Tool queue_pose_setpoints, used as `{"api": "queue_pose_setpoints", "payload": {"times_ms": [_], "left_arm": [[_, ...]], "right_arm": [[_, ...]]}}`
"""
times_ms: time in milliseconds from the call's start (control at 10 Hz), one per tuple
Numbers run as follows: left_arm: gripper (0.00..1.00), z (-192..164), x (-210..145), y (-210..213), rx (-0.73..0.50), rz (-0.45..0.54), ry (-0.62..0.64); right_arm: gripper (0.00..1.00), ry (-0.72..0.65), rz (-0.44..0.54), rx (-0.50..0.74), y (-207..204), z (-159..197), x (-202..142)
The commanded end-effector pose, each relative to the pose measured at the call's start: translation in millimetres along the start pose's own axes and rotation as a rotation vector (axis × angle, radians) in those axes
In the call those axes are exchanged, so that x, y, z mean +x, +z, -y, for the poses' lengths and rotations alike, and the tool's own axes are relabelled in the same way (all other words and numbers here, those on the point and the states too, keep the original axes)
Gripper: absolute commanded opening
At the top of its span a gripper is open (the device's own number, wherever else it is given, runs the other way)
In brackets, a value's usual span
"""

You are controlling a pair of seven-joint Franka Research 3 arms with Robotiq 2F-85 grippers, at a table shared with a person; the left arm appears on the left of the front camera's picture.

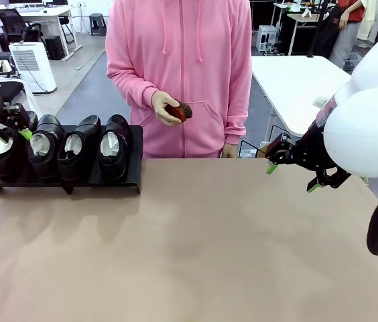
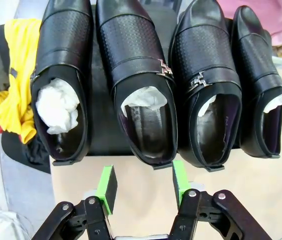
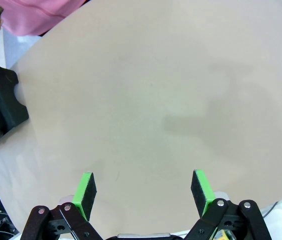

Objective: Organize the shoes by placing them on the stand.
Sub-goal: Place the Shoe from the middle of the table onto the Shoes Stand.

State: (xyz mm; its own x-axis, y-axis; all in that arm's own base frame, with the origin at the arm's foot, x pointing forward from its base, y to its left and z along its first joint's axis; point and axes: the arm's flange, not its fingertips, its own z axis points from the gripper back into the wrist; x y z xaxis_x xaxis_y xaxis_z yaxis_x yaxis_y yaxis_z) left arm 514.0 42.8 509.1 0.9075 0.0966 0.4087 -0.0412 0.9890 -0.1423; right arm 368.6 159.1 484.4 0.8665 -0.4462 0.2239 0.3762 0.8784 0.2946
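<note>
1. Front view: four shoes (image 1: 61,149), glossy black with pale paper stuffing inside, stand side by side in a row on the stand (image 1: 132,176), a low black platform at the far left of the tan table (image 1: 196,255).
2. The left gripper (image 1: 11,134) sits at the left end of that row, by the outermost shoe; its green pads are partly hidden there.
3. Left wrist view: the left gripper (image 2: 142,186) hangs above the near edge of the stand, jaws partly apart with nothing between them. All four shoes lie just beyond the fingertips, heels toward the camera. The green pads (image 2: 106,187) line up roughly with the two sides of the second shoe from the picture's left.
4. The two middle shoes carry small metal buckles on their straps.
5. Front view: the right gripper (image 1: 295,176) hovers over the right side of the table, well apart from the stand, jaws wide apart and empty.
6. Right wrist view: the right gripper (image 3: 143,192) looks down on bare tabletop; a corner of the stand (image 3: 6,102) appears at the left edge.
7. A person in a pink hoodie (image 1: 182,67) stands at the far side, one hand (image 1: 165,109) holding a small brown brush (image 1: 181,111) at waist height.
</note>
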Motion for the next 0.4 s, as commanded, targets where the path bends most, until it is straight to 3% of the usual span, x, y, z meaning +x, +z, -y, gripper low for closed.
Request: {"api": "queue_pose_setpoints", "payload": {"times_ms": [0, 300], "left_arm": [[0.59, -1.6, 0.5, 1.4, 0.002, 0.007, 0.001], [0.59, -1.6, 0.5, 1.4, 0.002, 0.007, 0.001]], "right_arm": [[1.00, 0.014, -0.016, 0.025, 0.5, -0.9, 3.9], [1.00, 0.014, -0.016, 0.025, 0.5, -0.9, 3.9]]}}
